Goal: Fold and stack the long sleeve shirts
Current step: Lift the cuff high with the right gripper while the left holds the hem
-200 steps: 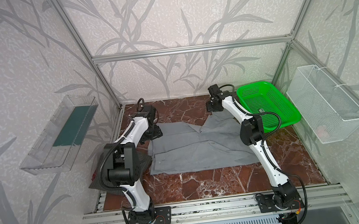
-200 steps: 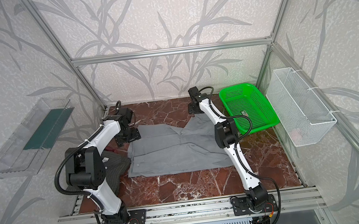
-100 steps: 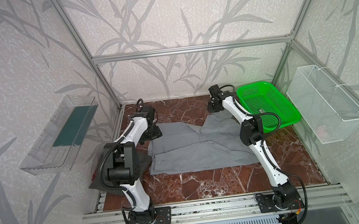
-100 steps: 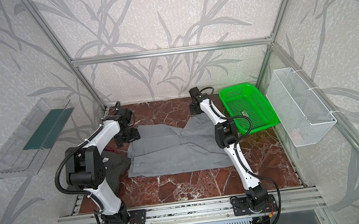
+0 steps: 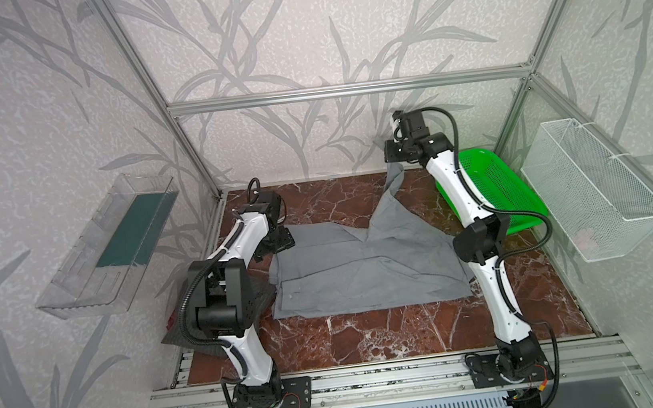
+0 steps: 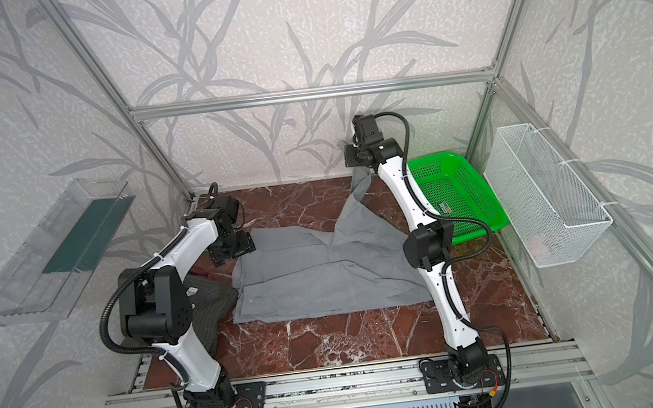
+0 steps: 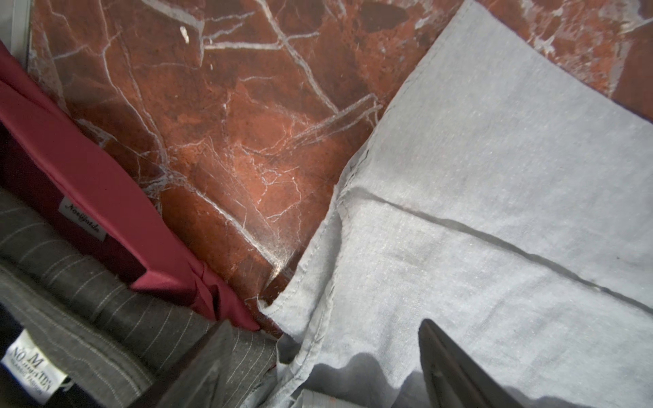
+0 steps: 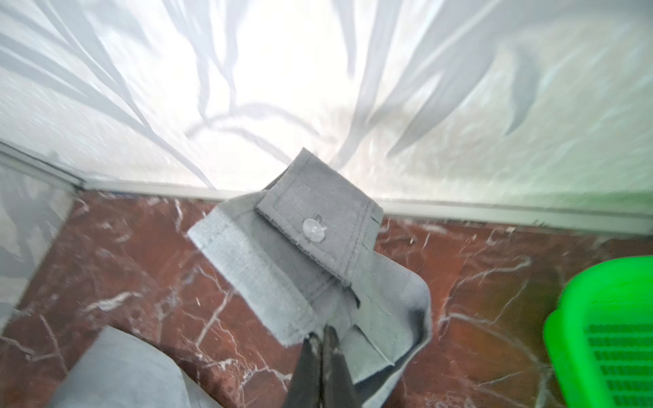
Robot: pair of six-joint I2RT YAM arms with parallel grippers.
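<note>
Top views: in both, the grey shirt [image 5: 366,276] lies spread flat mid-counter [image 5: 373,333]. One sleeve [image 5: 393,182] is drawn up toward the back wall beneath the wrist of the right arm [image 5: 452,186]. The pinstriped shirt [image 6: 213,306] lies at the counter's left edge, largely hidden under the left arm [image 6: 191,245]. The green basket [image 5: 495,194] sits at the back right. From here, neither pair of jaws can be made out.

Left wrist view: the left jaws stand wide apart with nothing between them, above the grey shirt's hemmed edge. Only one dark finger [image 7: 448,371] is sharp. This view also shows the pinstriped shirt's size label [image 7: 31,367] and a maroon cloth [image 7: 88,169] beside it.

Right wrist view: the right jaws are pinched tight on the grey sleeve just behind its buttoned cuff [image 8: 318,240], off the counter. The clear button [image 8: 312,230] faces the camera. The picture is blurred, and the basket is cut off at the edge.
</note>
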